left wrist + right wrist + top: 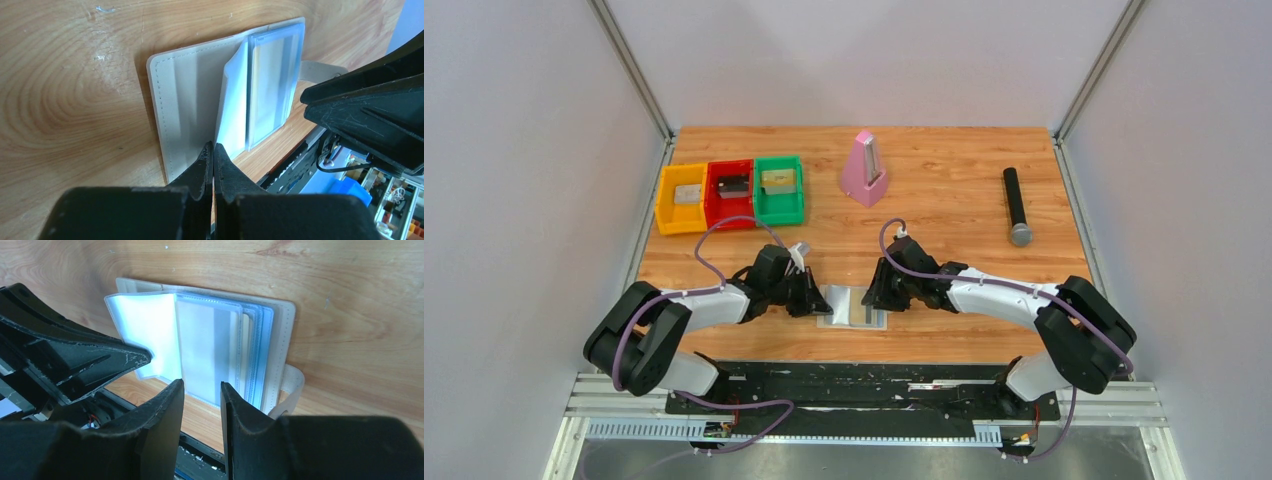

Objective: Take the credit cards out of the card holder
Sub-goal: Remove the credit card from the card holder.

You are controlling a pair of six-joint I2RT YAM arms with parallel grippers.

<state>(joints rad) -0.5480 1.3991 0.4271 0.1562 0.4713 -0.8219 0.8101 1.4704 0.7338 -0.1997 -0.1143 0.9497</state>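
Card holder lay open; we judged the left end effector pinched its leaf aside so the right end effector, narrowly parted, could reach inside.

A light-brown wood-grain bench sits enclosed by plain pale lilac-grey wall panels on three sides, joined at grey metal corner posts. Silver aluminium rails run along its near edge. Lighting is even and soft.

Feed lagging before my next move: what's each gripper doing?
Left gripper: closed, pinching a clear plastic page of the cream-beige bifold card holder.
Right gripper: open, empty.
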